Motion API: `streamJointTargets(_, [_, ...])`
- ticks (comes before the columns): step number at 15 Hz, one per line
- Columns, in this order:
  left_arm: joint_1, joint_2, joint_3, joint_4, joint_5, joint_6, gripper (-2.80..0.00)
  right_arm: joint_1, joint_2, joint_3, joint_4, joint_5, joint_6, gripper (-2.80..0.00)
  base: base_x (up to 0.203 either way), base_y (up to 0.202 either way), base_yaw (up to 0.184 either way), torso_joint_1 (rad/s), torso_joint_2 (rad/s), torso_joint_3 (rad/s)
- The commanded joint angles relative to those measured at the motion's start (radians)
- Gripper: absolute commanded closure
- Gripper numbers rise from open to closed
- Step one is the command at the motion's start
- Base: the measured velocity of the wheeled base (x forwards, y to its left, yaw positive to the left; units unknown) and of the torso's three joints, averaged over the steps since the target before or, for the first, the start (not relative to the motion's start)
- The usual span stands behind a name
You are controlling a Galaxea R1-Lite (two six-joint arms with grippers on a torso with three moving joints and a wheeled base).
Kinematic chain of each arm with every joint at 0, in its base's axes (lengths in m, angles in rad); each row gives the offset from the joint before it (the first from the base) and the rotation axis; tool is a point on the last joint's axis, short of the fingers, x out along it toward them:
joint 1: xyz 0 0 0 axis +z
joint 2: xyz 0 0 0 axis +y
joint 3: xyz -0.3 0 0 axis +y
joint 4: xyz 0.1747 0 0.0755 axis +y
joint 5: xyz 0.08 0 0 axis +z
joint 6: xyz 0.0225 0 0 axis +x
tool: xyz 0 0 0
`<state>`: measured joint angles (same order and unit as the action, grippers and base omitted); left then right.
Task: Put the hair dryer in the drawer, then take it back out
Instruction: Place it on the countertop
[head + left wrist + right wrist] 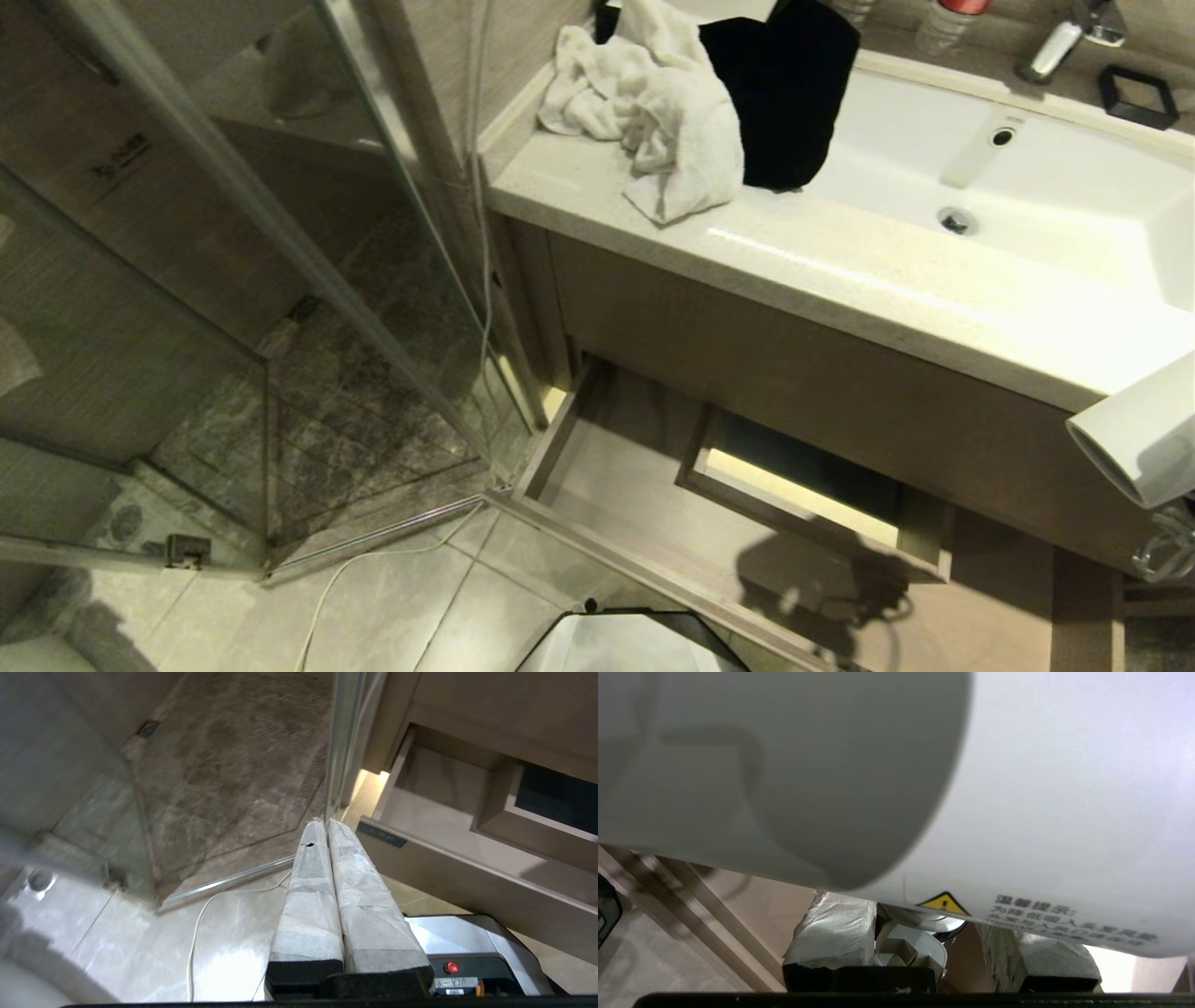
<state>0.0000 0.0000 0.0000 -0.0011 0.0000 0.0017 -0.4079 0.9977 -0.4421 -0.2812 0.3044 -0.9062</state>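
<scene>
The white hair dryer (1137, 439) hangs in the air at the far right, in front of the vanity and above the open drawer's right part, with its coiled cord (1167, 549) dangling below. Its barrel, with a yellow warning label, fills the right wrist view (1017, 788). My right gripper (934, 935) is shut on the dryer's handle, one padded finger (833, 933) on each side. The drawer (635, 467) is pulled out under the vanity, showing a light interior and a boxed cut-out (803, 485). My left gripper (325, 820) is shut and empty, low over the floor near the drawer's left corner (439, 821).
A white towel (653, 103) and a black cloth (794, 84) lie on the countertop (840, 271) beside the sink (1008, 177). A glass shower door (280, 233) stands to the left. A thin white cord (345, 569) runs across the floor tiles. My base (635, 644) is just before the drawer front.
</scene>
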Motion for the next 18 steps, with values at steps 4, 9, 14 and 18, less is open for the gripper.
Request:
streamJointTargets(4, [0.0,-0.002,0.0,0.0,0.0,0.0,0.0,0.001,-0.005,0.003,-0.003,0.004,-0.005,0.0,0.0,0.014,-0.169,0.004,0.0,0.001])
streamJointTargets(9, [0.0,-0.002,0.0,0.0,0.0,0.0,0.0,0.001,-0.005,0.003,-0.006,0.007,-0.007,0.0,-0.002,0.014,-0.164,0.003,0.0,0.004])
streamJointTargets(14, [0.0,-0.002,0.0,0.0,0.0,0.0,0.0,0.001,-0.014,0.011,-0.006,0.008,-0.008,0.0,-0.001,0.004,-0.046,0.001,0.0,0.0])
streamJointTargets(18, [0.0,-0.002,0.0,0.0,0.0,0.0,0.0,0.0,-0.012,0.006,-0.003,-0.004,-0.005,0.0,0.0,0.0,0.0,0.0,0.0,0.0])
